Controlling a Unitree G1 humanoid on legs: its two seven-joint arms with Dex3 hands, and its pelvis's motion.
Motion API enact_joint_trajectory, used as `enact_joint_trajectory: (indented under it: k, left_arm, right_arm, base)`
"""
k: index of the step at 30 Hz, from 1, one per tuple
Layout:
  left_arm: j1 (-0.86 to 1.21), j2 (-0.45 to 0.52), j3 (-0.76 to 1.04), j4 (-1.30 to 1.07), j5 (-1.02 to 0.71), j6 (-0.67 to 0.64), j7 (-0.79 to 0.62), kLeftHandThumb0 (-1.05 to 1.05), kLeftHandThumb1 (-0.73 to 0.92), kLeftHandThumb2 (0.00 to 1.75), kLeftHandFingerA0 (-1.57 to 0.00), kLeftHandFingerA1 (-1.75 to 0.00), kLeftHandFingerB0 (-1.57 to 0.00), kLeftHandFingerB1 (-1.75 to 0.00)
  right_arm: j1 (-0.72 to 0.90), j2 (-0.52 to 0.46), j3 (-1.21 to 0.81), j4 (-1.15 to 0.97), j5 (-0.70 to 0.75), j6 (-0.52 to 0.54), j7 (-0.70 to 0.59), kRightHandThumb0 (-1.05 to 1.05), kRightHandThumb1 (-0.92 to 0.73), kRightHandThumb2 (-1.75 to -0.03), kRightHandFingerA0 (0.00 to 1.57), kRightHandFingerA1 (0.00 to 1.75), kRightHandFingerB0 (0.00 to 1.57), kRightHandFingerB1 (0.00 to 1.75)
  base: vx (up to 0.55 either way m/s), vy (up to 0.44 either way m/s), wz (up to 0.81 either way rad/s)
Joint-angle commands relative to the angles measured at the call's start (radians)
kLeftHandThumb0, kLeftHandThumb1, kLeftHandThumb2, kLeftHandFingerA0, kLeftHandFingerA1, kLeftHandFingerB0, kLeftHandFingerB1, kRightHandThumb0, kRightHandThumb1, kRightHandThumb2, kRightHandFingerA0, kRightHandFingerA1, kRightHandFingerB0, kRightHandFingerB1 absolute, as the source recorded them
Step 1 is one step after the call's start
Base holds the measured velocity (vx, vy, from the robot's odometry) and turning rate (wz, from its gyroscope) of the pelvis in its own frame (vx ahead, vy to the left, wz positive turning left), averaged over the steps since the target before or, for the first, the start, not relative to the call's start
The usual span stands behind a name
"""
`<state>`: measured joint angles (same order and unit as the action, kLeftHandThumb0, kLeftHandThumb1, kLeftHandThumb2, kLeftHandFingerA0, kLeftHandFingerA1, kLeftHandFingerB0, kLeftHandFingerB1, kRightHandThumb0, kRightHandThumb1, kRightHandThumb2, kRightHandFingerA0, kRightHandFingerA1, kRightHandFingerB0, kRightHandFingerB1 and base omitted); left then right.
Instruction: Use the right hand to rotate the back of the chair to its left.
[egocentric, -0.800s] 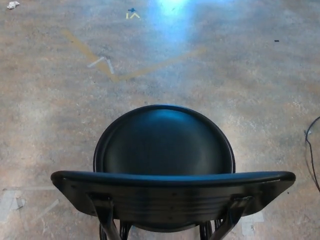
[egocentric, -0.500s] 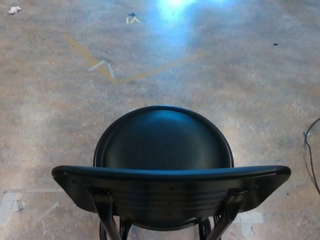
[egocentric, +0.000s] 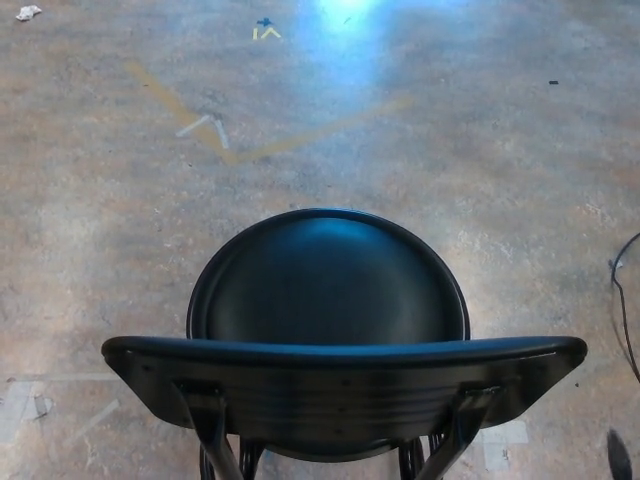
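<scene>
1. At the lower right corner of the head view, a small dark shape has come into the picture since a moment ago, when that corner showed only floor; it may be the tip of the right hand rising toward the chair, but too little shows to be sure, and whether its fingers are apart or closed cannot be told.
2. Nothing is held or touched: the dark shape lies apart from the backrest, just beyond its right end.
3. No part of the left hand appears.
4. Directly below the camera stands the black chair, its backrest nearest the robot and running level across the picture, its round seat beyond; apart from a slight camera shift it is unchanged.
5. Judged from this, the rotation has not begun; the reach is only starting.
6. Around it lie the concrete floor, tape marks and a cable at the right edge.
</scene>
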<state>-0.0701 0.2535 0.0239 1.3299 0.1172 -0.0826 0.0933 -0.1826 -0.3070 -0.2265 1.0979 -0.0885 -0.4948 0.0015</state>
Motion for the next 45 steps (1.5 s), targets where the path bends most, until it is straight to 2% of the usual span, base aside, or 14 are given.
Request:
enact_joint_trajectory:
  k: [1,4,5,6,10,12,19,27,28,29,30,38,39,45]
  left_arm:
    - [-0.001,0.0,-0.004,0.006,0.017,0.001,-0.004,-0.47,0.74,0.62,-0.67,-0.5,-0.62,-0.45]
    - [-0.001,0.0,-0.007,0.006,0.018,0.003,-0.004,-0.47,0.74,0.62,-0.67,-0.5,-0.62,-0.45]
    - [-0.004,0.001,-0.002,0.006,0.013,-0.004,-0.006,-0.47,0.73,0.62,-0.66,-0.51,-0.63,-0.46]
    - [-0.005,0.001,0.0,0.006,0.011,-0.007,-0.007,-0.48,0.74,0.62,-0.65,-0.5,-0.62,-0.45]
    - [-0.005,0.001,0.001,0.008,0.011,-0.006,-0.007,-0.48,0.74,0.62,-0.65,-0.5,-0.62,-0.45]
    - [-0.013,0.003,-0.01,0.01,0.023,0.006,-0.003,-0.48,0.73,0.62,-0.65,-0.51,-0.62,-0.46]
    - [-0.018,-0.001,-0.003,0.011,0.013,0.011,-0.002,-0.47,0.72,0.62,-0.66,-0.52,-0.62,-0.46]
    - [-0.024,0.001,-0.008,0.012,0.018,0.012,-0.001,-0.48,0.74,0.62,-0.65,-0.51,-0.62,-0.46]
    - [-0.023,0.001,-0.007,0.011,0.016,0.012,-0.001,-0.48,0.73,0.62,-0.66,-0.51,-0.63,-0.47]
    - [-0.023,0.001,-0.008,0.011,0.017,0.014,0.0,-0.48,0.73,0.62,-0.66,-0.51,-0.63,-0.47]
    - [-0.024,0.001,-0.009,0.012,0.019,0.014,0.0,-0.49,0.73,0.62,-0.66,-0.51,-0.63,-0.46]
    - [-0.023,0.001,-0.008,0.01,0.018,0.016,-0.002,-0.46,0.73,0.62,-0.66,-0.51,-0.62,-0.46]
    - [-0.023,0.001,-0.011,0.01,0.02,0.016,-0.002,-0.46,0.72,0.62,-0.65,-0.51,-0.62,-0.46]
    - [-0.02,0.002,-0.019,0.009,0.028,0.014,-0.002,-0.46,0.72,0.61,-0.66,-0.52,-0.62,-0.46]
  right_arm:
    - [0.048,-0.035,0.057,-0.241,0.008,-0.154,0.095,-1.0,-0.58,-0.96,0.0,0.0,0.0,0.0]
    - [0.065,-0.037,0.065,-0.284,0.017,-0.133,0.099,-1.0,-0.58,-0.96,0.0,0.0,0.0,0.0]
    - [0.089,-0.042,0.089,-0.374,0.002,-0.13,0.111,-0.96,-0.53,-0.89,0.0,0.0,0.0,0.0]
    - [0.105,-0.046,0.106,-0.431,-0.009,-0.126,0.119,-0.98,-0.71,-0.64,0.0,0.0,0.0,0.0]
    - [0.133,-0.054,0.127,-0.502,-0.008,-0.093,0.121,-0.98,-0.71,-0.64,0.0,0.0,0.0,0.0]
    - [0.156,-0.061,0.147,-0.578,0.029,-0.067,0.188,-0.92,-0.7,-0.64,0.0,0.0,0.0,0.0]
    - [0.172,-0.085,0.157,-0.624,0.033,-0.058,0.216,-0.9,-0.68,-0.61,0.0,0.0,0.0,0.0]
    - [0.185,-0.114,0.185,-0.687,0.035,-0.028,0.274,-0.94,-0.7,-0.62,0.0,0.0,0.0,0.0]
    - [0.191,-0.12,0.191,-0.712,0.04,-0.018,0.289,-0.87,-0.66,-0.72,0.0,0.0,0.0,0.0]
    - [0.194,-0.122,0.193,-0.721,0.041,-0.012,0.292,-0.87,-0.66,-0.72,0.0,0.0,0.0,0.0]
    - [0.197,-0.125,0.195,-0.737,0.031,0.007,0.289,-0.95,-0.69,-0.61,0.0,0.0,0.0,0.0]
    - [0.198,-0.119,0.25,-0.817,0.0,0.106,0.313,-0.96,-0.69,-0.61,0.0,0.0,0.0,0.0]
    - [0.198,-0.116,0.256,-0.824,0.002,0.116,0.317,-0.97,-0.54,-0.91,0.0,0.01,0.0,0.0]
    - [0.194,-0.11,0.312,-0.856,-0.027,0.139,0.323,-0.95,-0.54,-0.92,0.0,0.0,0.0,0.0]
  base:
    - [0.0,0.0,0.0]
    - [0.0,0.0,0.0]
    - [0.0,0.0,0.0]
    - [0.0,0.0,0.0]
    - [0.0,0.0,0.0]
    - [0.0,0.0,0.0]
    - [0.0,0.0,0.0]
    - [0.0,0.0,0.0]
    - [0.0,0.0,0.0]
    - [0.0,0.0,0.0]
    - [0.0,0.0,0.0]
    - [0.0,0.0,0.0]
    - [0.0,0.0,0.0]
    - [0.0,0.0,0.0]
